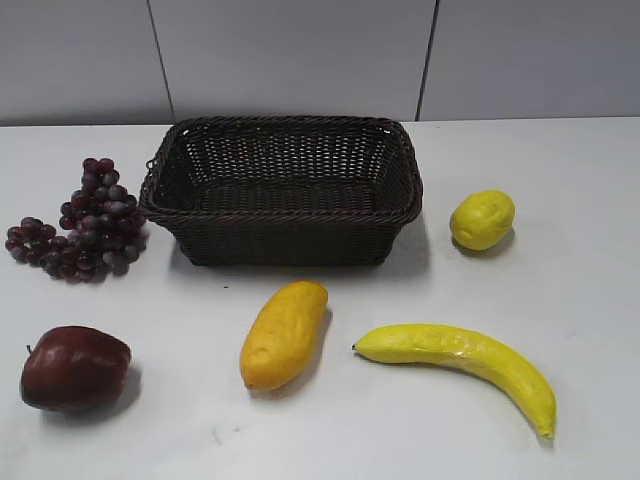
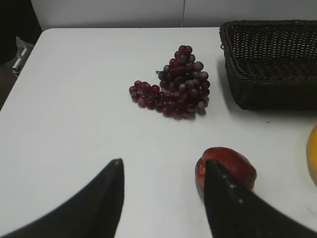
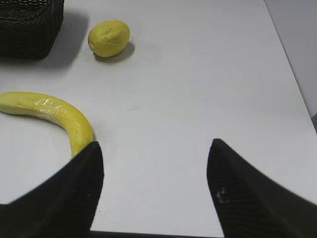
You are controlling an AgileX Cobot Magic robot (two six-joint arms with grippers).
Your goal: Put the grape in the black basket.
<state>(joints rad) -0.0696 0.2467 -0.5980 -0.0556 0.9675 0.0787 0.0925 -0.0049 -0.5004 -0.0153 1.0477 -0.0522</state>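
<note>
Your left pincer (image 2: 163,171) hangs released over the tabletop (image 2: 74,109), grape (image 2: 176,84) ahead, just left of the basket (image 2: 270,62), apple (image 2: 228,168) by its right finger. Right pincer (image 3: 153,153), released too, idles near the banana (image 3: 54,114).

The grape (image 1: 82,222) lies just left of the black basket (image 1: 283,207), outside it.

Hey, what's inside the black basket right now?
Nothing shows inside the black basket: only bare woven floor and walls. The grape lies on the table left of it. The floor strip just behind the near wall is hidden.
</note>
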